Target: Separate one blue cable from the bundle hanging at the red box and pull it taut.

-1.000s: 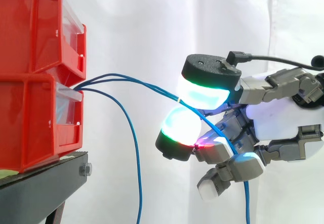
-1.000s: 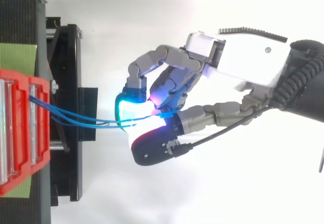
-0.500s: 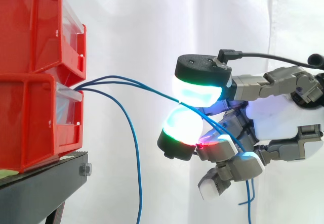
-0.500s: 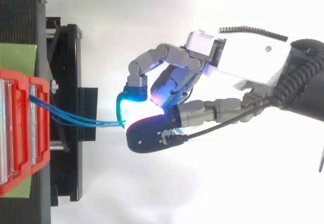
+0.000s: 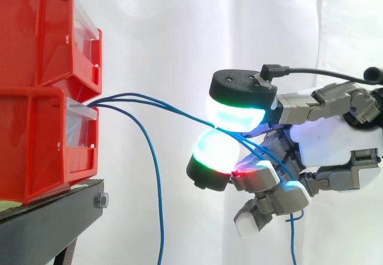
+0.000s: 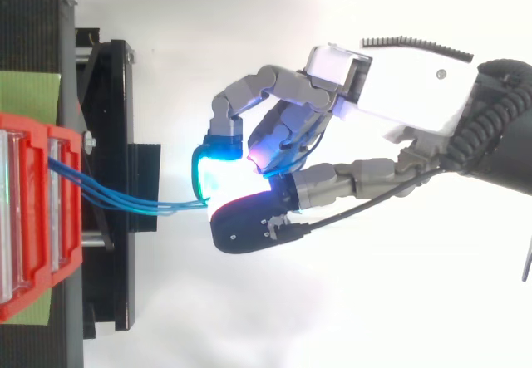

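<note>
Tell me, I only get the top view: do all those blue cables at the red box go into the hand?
Observer: No. From the side, one cable arcs out of the box and hangs down, apart from the hand.
Operator: And the others?
Observer: Two cables run across to the hand, pinched between an upper pad and a lower pad.
Operator: Are they tight?
Observer: Not quite. They arc gently, and a tail hangs below the hand.
</note>
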Robot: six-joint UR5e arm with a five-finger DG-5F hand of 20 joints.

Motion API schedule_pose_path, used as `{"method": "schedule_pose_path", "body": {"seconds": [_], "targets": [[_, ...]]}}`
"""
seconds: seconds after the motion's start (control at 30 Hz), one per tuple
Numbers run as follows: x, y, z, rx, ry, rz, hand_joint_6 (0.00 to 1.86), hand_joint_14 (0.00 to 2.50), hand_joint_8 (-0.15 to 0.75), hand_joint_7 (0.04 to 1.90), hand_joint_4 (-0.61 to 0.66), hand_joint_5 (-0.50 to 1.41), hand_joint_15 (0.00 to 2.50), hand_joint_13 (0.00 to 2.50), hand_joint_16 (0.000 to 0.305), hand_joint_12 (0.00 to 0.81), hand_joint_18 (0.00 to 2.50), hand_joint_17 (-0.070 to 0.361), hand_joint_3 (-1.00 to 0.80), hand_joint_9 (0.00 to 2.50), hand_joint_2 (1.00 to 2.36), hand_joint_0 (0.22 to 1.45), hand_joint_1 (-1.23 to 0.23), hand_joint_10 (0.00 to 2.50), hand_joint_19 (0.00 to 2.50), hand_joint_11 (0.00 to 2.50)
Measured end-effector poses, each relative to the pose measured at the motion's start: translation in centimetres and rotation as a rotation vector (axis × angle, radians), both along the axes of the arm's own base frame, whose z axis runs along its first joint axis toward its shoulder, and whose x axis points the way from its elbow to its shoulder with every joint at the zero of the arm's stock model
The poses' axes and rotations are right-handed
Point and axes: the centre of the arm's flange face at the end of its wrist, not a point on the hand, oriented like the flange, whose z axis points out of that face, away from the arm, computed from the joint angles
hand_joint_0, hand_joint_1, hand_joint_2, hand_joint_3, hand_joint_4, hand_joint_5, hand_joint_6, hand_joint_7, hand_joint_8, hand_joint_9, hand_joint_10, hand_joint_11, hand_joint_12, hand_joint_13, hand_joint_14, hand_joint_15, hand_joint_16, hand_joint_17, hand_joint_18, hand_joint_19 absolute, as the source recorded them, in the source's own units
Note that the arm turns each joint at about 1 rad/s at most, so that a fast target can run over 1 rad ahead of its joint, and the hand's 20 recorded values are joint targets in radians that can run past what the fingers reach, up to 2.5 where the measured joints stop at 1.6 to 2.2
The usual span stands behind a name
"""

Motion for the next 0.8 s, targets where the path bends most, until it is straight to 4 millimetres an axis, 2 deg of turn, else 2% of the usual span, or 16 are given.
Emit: {"method": "schedule_pose_path", "body": {"seconds": [0.37, 0.5, 0.63, 0.8], "targets": [[0.04, 0.14, 0.03, 0.000, -0.004, -0.002, 0.88, 0.02, 0.257, 1.00, 0.12, -0.23, 1.40, 1.30, 0.052, 0.305, 0.66, 0.117, -0.50, 1.14, 1.00, 0.66, -0.75, 0.02, 0.57, 1.49], [0.05, 0.19, 0.04, 0.000, -0.004, -0.002, 0.88, 0.02, 0.257, 1.02, 0.08, -0.23, 1.42, 1.31, 0.052, 0.303, 0.67, 0.117, -0.48, 1.16, 1.00, 0.68, -0.72, 0.01, 0.57, 1.53], [0.05, 0.20, 0.05, 0.000, -0.004, -0.002, 0.89, 0.02, 0.253, 1.02, 0.09, -0.24, 1.42, 1.31, 0.053, 0.305, 0.67, 0.118, -0.43, 1.13, 1.01, 0.71, -0.78, 0.01, 0.56, 1.54], [0.05, 0.20, 0.05, 0.000, -0.004, -0.003, 0.88, 0.02, 0.245, 1.01, 0.11, -0.23, 1.41, 1.30, 0.052, 0.312, 0.66, 0.118, -0.50, 1.11, 1.00, 0.72, -0.86, 0.01, 0.54, 1.54]]}}
